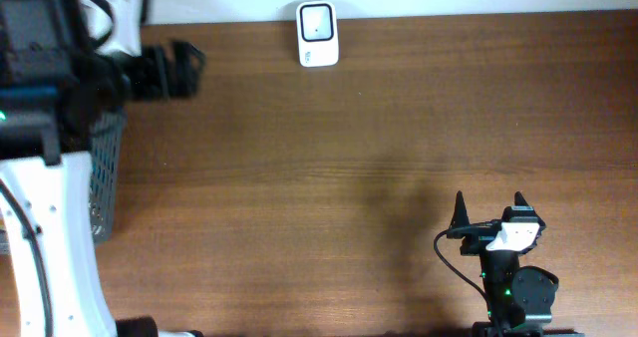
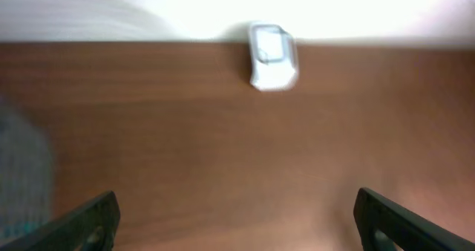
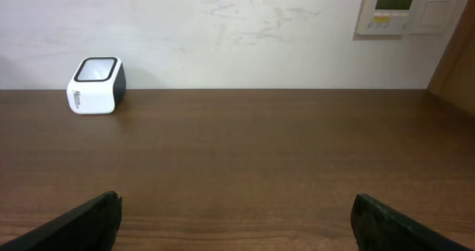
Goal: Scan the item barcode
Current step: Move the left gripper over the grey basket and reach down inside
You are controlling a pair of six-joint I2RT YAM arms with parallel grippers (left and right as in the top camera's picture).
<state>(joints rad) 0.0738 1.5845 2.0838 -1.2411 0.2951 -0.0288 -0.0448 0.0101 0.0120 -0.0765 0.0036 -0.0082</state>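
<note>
A white barcode scanner (image 1: 318, 34) with a dark window stands at the table's far edge, against the wall. It shows ahead in the left wrist view (image 2: 272, 56), blurred, and far left in the right wrist view (image 3: 96, 85). No item or barcode shows in any view. My left gripper (image 1: 189, 68) hovers high at the back left, next to the basket, and is open (image 2: 237, 220) with nothing between its fingers. My right gripper (image 1: 488, 209) is near the front right, also open (image 3: 237, 221) and empty, pointing toward the wall.
A grey mesh basket (image 1: 108, 172) stands at the table's left side under my left arm, a blur at the left edge of the left wrist view (image 2: 21, 169). A wall panel (image 3: 404, 6) hangs behind the table on the right.
</note>
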